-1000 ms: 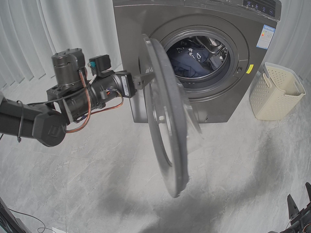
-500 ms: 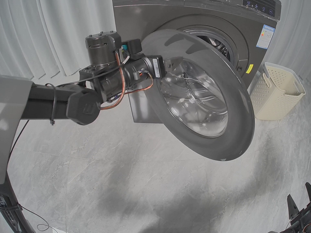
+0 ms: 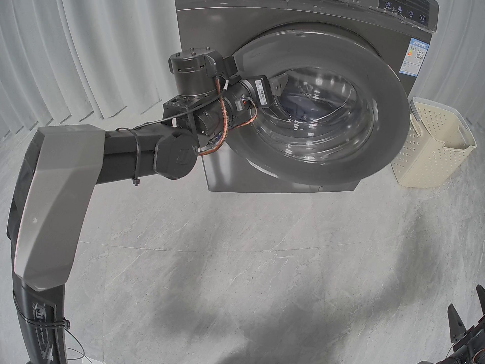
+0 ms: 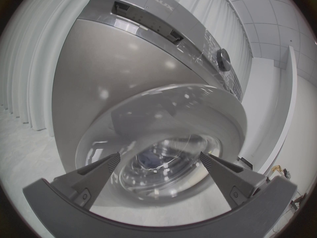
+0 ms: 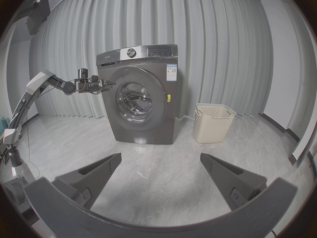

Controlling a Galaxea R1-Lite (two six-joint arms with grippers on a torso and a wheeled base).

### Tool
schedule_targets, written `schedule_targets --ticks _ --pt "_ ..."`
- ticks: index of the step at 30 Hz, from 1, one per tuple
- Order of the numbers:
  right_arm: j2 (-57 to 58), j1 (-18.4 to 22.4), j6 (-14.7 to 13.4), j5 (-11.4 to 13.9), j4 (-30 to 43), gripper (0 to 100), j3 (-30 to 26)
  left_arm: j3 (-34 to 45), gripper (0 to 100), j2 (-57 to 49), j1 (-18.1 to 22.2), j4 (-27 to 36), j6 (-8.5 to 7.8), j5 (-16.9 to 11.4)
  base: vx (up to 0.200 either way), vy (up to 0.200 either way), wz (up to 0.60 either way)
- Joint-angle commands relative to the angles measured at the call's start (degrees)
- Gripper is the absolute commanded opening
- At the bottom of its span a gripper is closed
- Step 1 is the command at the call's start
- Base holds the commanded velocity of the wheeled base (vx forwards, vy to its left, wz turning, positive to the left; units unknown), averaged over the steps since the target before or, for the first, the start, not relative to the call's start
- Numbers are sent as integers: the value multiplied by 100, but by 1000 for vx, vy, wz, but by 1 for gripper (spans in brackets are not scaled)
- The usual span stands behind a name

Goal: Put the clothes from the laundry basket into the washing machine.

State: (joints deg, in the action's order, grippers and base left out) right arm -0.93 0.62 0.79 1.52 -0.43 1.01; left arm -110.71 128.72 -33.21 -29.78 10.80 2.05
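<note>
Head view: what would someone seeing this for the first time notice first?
The big grey washing machine stands in the middle, its round glass door lying almost flat against the front. The open left gripper sits against the door's upper left part, at the end of a long arm coming in from the left. A cream laundry basket stands on the floor just right of the machine.

Clothes (image 3: 302, 106) dim, indistinct behind door glass (image 3: 328, 127); right end effector (image 3: 466, 302) cut off at corner.
</note>
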Motion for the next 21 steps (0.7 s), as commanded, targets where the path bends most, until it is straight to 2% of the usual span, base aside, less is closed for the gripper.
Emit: schedule_targets --ticks 1,6,9,13,18,21 --pt "93 -1 0 -12 -1 100 -101 1228 100 -901 -239 51 106 147 0 0 0" --pt "93 -1 0 -12 -1 100 -101 3381 100 -2650 -555 359 54 68 0 0 0" --pt "84 -1 0 -12 -1 100 -101 4462 100 -3529 -590 385 27 24 0 0 0" --pt "93 -1 0 -12 -1 100 -101 6088 100 -5032 -634 385 -105 33 0 0 0" --pt "93 -1 0 -12 -1 100 -101 7582 100 -6623 -652 394 -175 6 0 0 0" --pt "93 -1 0 -12 -1 100 -101 8268 100 -7335 -538 429 -315 -82 0 0 0"
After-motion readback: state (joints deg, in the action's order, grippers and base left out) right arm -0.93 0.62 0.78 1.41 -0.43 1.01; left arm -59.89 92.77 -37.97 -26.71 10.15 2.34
